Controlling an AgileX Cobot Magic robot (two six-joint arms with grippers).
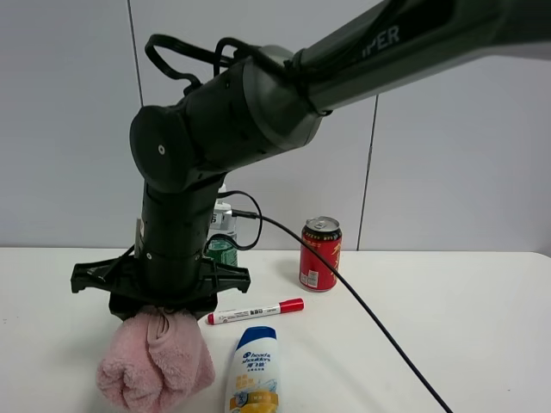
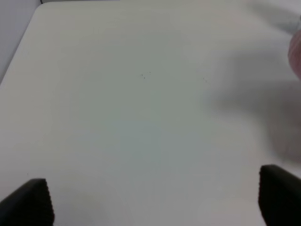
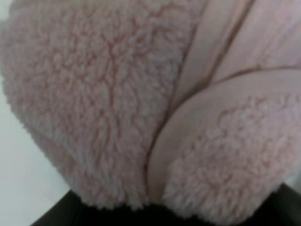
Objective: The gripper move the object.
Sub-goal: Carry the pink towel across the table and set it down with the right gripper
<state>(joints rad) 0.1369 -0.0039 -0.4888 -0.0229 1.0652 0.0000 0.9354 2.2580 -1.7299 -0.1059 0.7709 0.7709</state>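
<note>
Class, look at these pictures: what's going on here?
The right pincer, reaching across to the left of the table, seems shut on the top of a pink towel, which bunches up into it. Whether the towel is lifted is unclear. The left pincer hangs open, holding nothing. A shampoo bottle, marker and can are nearby, untouched.

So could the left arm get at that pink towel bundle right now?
Probably not cleanly. The left gripper hangs open over the table, only a pink sliver of the towel bundle at its view's edge, and the right gripper looks clamped on it, bulky arm overhead.
</note>
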